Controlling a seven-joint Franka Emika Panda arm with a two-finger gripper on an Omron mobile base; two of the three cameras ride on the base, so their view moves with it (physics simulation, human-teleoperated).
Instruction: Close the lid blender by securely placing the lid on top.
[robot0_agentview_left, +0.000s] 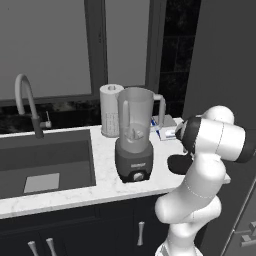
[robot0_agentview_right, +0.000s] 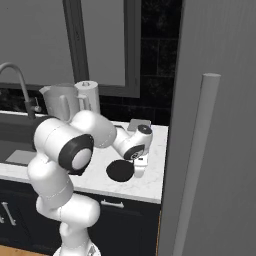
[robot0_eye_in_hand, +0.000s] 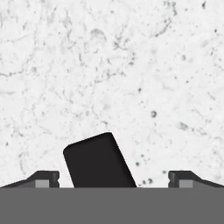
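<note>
The gripper (robot0_agentview_right: 138, 170) hangs low over the marble counter (robot0_agentview_right: 150, 185), fingers spread wide with nothing between them but the lid's tab (robot0_eye_in_hand: 99, 159), poking up in the gap in the hand view. The lid (robot0_agentview_right: 119, 171) lies flat on the counter just beside the hand, near the front edge. Looks like the pickup step: the fingers need to drop and pinch that tab. The blender (robot0_agentview_left: 134, 135) stands apart beside the sink (robot0_agentview_left: 45, 162), jar mouth uncovered, paper-towel roll (robot0_agentview_left: 110, 109) behind it.
</note>
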